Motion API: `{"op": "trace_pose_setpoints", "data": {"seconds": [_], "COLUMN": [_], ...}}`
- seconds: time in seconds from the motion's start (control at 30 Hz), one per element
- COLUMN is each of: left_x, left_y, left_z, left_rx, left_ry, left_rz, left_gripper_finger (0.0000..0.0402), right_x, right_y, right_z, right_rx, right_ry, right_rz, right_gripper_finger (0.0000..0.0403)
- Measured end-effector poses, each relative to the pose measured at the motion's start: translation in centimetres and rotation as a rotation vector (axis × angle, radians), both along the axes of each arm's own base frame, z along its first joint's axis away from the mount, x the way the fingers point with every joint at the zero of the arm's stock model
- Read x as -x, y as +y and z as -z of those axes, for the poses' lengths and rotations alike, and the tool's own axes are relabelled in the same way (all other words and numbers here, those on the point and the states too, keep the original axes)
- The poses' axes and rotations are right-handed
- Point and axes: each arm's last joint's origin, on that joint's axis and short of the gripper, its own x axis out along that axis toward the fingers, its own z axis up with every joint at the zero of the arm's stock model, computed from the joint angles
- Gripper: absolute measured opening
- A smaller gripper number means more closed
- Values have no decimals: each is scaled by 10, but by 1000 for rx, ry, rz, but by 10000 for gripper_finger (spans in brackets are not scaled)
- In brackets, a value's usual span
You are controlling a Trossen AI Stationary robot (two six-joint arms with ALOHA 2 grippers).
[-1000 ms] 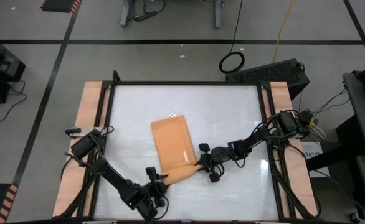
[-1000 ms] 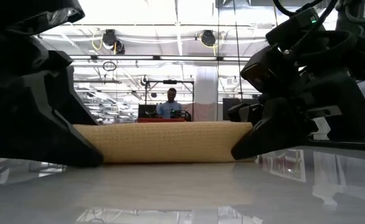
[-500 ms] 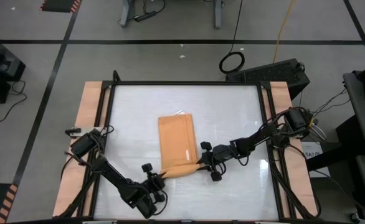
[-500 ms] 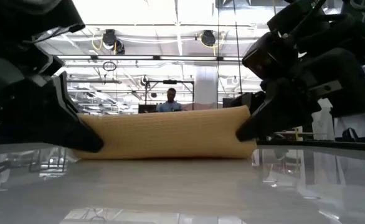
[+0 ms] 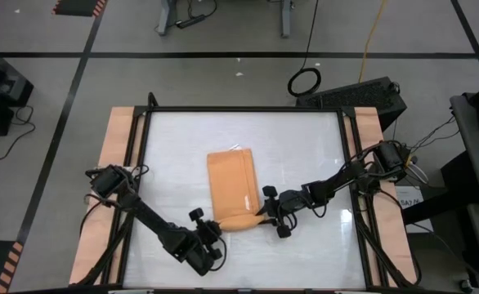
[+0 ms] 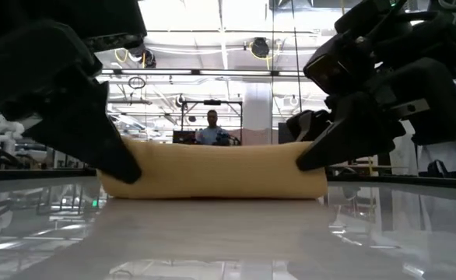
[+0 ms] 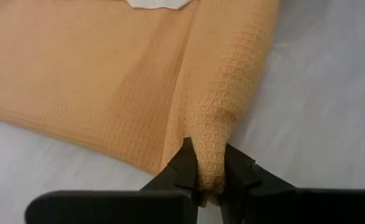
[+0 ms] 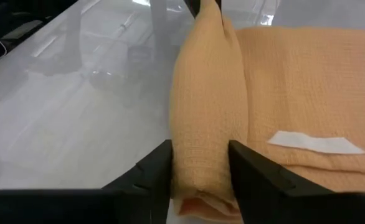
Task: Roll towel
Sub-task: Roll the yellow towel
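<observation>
Rolling: towel lies flat mid-table, its near edge curled into a short roll
Table: white top, towel far narrower than it
Left gripper: at the roll's left end, jaws clamped together on the fabric
Right gripper: at the roll's right end, jaws set apart, one on each side of the roll, touching it
Tag: white, on the flat part just beside the roll
Person: far behind the table
</observation>
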Motion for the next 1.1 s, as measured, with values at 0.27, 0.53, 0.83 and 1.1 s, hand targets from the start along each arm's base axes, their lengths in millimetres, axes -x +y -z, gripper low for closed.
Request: {"op": "trace_pose_setpoints", "data": {"seconds": [0.27,0.53,0.83,1.1], "left_x": [-2,1,-14,-13], "left_y": [5,18,51,55], "left_z": [-12,-34,-22,-16], "left_rx": [33,23,93,139], "left_ry": [-14,-19,47,74], "left_rz": [-11,-34,-93,-74], "left_gripper_finger": [36,36,36,36], "right_x": [1,5,7,5], "right_y": [-1,-12,-36,-40], "right_z": [-2,-31,-27,-25], "right_rx": [-15,-26,-42,-61], "right_ry": [13,-20,90,94], "right_rz": [14,59,120,126], "right_gripper_finger": [20,22,16,17]}}
